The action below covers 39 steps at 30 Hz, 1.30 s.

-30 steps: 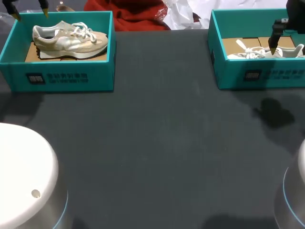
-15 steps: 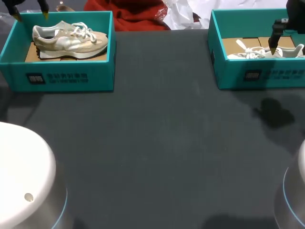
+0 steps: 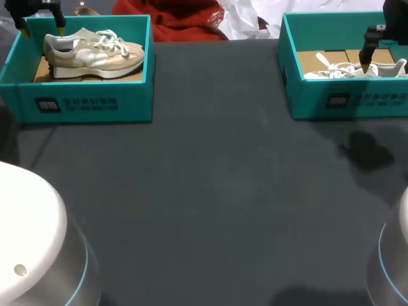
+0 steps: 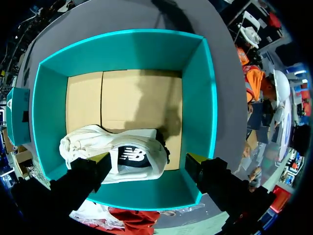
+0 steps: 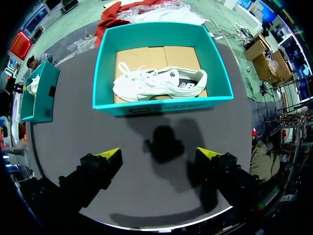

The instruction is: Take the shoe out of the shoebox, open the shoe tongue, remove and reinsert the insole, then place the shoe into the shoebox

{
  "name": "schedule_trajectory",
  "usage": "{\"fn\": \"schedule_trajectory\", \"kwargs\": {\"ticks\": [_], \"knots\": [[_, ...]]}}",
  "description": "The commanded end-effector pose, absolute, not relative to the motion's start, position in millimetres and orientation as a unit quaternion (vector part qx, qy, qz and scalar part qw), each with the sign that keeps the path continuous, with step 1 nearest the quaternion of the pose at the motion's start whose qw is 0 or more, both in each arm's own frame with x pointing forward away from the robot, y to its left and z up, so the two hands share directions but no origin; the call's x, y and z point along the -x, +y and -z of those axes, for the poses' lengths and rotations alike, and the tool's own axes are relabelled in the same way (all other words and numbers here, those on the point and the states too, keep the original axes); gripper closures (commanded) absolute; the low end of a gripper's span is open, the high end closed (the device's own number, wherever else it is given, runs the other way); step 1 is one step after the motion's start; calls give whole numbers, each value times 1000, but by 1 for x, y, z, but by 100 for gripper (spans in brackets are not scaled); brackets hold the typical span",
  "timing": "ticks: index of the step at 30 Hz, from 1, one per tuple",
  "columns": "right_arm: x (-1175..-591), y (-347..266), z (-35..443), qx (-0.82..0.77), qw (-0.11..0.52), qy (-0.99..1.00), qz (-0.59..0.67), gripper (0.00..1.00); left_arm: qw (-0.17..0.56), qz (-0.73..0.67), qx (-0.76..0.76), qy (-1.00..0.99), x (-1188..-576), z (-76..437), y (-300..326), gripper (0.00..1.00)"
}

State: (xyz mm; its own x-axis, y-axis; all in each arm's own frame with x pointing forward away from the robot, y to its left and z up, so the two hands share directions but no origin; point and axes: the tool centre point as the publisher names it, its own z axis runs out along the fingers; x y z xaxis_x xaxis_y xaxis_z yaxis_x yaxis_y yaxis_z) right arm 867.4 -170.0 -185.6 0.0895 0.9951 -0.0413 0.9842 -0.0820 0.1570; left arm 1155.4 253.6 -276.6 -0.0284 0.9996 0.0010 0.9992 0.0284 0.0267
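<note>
A beige shoe [image 3: 92,52] with white laces stands on its sole in the left teal shoebox [image 3: 83,105]. My left gripper [image 3: 42,28] hangs open above that box's far left corner. In the left wrist view the shoe [image 4: 110,154] lies below and between the spread fingers of my left gripper [image 4: 146,159], heel end nearest, not touched. A white shoe [image 5: 159,83] lies in the right teal shoebox [image 5: 161,105]. My right gripper [image 5: 159,152] is open, high over the table in front of that box, holding nothing; one finger [image 3: 368,48] shows in the head view.
The dark grey table [image 3: 210,191] spreads between the two boxes, with my right gripper's shadow [image 3: 364,153] on it. Both arms' white round bases [image 3: 29,236] sit at the near corners. A red cloth [image 3: 185,19] lies at the far edge.
My left gripper has come a little lower and nearer over the left box, and the left arm's base has turned. The right arm has not moved.
</note>
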Motion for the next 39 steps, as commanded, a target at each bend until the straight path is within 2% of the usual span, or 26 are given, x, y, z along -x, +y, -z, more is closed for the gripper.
{"fn": "schedule_trajectory", "kwargs": {"ticks": [1, 11, 39], "knots": [[-867, -170, 186, -735, 72, 674, -39, 0, -3, -3, -698, 716, -1168, 293, 254, 0], [-867, -170, 186, -735, 72, 674, -39, 0, -29, -18, -689, 724, -1174, 318, 264, 0], [-867, -170, 186, -735, 72, 674, -39, 0, -46, -10, -656, 753, -1185, 358, 265, 0]]}}
